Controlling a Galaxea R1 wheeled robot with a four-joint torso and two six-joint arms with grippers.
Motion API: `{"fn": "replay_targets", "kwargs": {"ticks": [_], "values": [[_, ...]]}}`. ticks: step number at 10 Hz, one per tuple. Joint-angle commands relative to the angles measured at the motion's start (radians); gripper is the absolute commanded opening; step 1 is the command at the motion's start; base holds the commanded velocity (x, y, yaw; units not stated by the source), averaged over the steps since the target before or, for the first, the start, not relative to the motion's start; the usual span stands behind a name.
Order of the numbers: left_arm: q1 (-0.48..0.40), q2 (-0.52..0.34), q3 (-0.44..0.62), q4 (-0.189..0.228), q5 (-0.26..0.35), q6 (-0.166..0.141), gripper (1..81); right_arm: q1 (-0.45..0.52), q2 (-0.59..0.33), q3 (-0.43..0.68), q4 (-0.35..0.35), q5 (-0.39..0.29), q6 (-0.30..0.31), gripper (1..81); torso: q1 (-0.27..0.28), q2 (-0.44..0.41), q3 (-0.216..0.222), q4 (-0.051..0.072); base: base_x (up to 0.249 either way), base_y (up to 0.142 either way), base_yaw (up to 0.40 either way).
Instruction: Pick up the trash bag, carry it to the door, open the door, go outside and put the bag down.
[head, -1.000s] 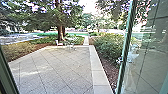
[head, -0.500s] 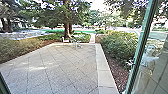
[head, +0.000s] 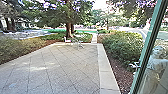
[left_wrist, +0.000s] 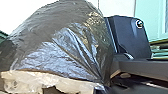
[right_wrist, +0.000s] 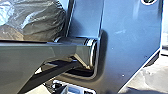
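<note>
In the left wrist view the grey, shiny trash bag bulges large and close. Its creases run together at my left gripper, which is shut on the gathered plastic. Part of the same trash bag shows in the right wrist view, beyond a dark bar of the robot. A green-framed glass door stands at the right of the head view, with the paved yard in front.
A person shows pale in the glass at the right. Bushes border the paving's right side. A small table and a chair stand at its far end, near a tree.
The head camera has moved and turned, so the left door frame has left the picture and the right frame sits farther right. More of the person shows in the glass.
</note>
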Motion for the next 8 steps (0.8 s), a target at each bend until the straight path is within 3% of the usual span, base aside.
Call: {"fn": "replay_targets", "kwargs": {"ticks": [1, 8], "values": [[-0.045, 0.0, 0.002, 0.008, 0.052, 0.006, 1.0, 0.045, 0.012, 0.015, -0.005, -0.061, -0.011, 81.1, 0.0, 0.0, 0.0, 0.0, 0.115, 0.0, 0.0], [-0.045, 0.001, 0.002, 0.008, 0.052, 0.006, 1.0, 0.045, 0.016, 0.015, -0.006, -0.061, -0.011, 81.1, 0.0, 0.0, 0.0, 0.0, 0.115, 0.0, 0.0]]}}
